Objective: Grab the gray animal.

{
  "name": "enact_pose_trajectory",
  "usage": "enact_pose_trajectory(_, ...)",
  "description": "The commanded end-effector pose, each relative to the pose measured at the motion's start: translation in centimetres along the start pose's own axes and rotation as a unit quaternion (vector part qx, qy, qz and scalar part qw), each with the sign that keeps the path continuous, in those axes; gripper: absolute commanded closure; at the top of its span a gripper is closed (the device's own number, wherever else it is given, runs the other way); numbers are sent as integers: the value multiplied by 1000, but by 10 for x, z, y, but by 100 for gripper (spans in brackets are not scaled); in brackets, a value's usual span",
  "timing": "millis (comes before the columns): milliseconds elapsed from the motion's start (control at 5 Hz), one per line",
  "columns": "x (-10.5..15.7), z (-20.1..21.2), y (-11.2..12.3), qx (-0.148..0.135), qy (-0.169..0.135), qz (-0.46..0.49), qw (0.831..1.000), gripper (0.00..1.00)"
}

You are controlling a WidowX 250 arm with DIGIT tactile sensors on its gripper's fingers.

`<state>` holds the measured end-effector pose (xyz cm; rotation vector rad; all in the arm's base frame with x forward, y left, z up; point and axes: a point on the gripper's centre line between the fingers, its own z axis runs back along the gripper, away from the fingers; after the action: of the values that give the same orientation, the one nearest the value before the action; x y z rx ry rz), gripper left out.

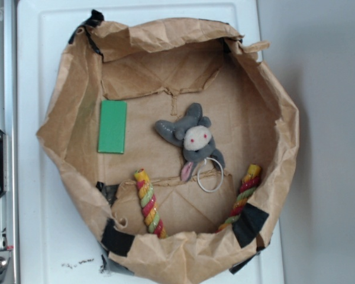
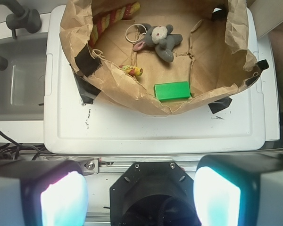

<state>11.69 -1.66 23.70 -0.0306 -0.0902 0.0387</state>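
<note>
The gray animal (image 1: 192,137) lies in the middle of a crumpled brown paper bag nest (image 1: 77,77), with a pale face, red eyes, a pink ear lining and a white ring (image 1: 210,174) attached. The wrist view shows the gray animal (image 2: 161,37) far ahead inside the bag. My gripper (image 2: 140,195) is open, well back from the bag over the robot base, with nothing between its pads. The exterior view does not show the gripper.
A green block (image 1: 112,126) lies left of the animal. Two red-yellow-green twisted ropes (image 1: 148,203) (image 1: 242,195) lie at the bag's near side. The bag sits on a white board (image 2: 155,127). A gray sink (image 2: 16,80) and faucet are beside it.
</note>
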Motion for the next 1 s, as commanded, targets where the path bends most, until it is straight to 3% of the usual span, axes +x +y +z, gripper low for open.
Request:
enact_pose_trajectory(0, 0, 0, 0, 0, 0, 0, 1000, 0)
enact_pose_trajectory(400, -89, 8, 34, -3, -32, -4, 999, 0)
enact_pose_trajectory(800, -89, 8, 34, -3, -32, -4, 999, 0)
